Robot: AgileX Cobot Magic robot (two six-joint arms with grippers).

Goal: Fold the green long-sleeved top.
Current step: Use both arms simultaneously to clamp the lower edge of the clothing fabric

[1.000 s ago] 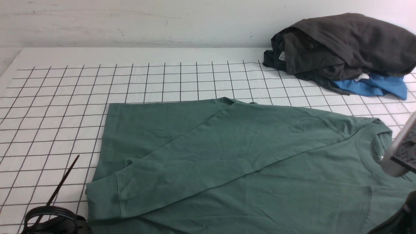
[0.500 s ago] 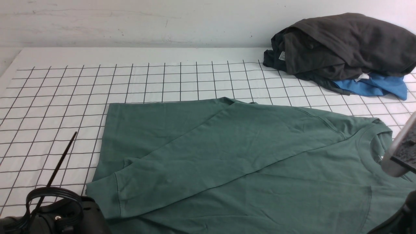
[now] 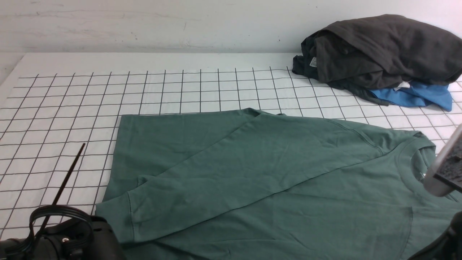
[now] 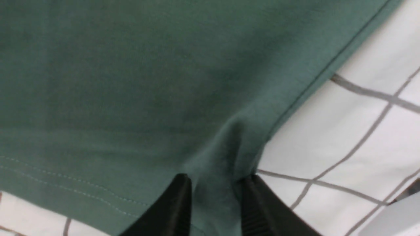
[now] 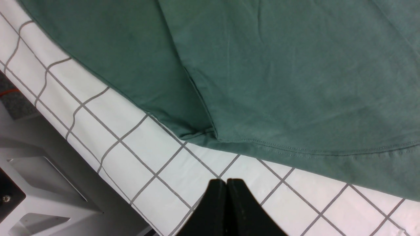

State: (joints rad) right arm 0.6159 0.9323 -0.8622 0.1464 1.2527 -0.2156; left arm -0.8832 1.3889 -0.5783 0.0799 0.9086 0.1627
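Lying behind the green top [image 3: 252, 173], dark clothes [image 3: 382, 47] heaped, blue garment [image 3: 418, 94] beneath.

Arms [image 3: 86, 240]: blk w/ silver-grey parts, blk cable loops, small screws.

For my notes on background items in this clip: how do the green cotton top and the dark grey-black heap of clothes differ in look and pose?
The muted green cotton long-sleeved top is green; the dark grey-black heap of clothes is much darker.
The top lies mostly flat, with parts folded over; the heap is bunched up and piled.
The top spreads across the near table area; the heap sits at the far right.
Both are soft fabric on the grid-patterned white surface.
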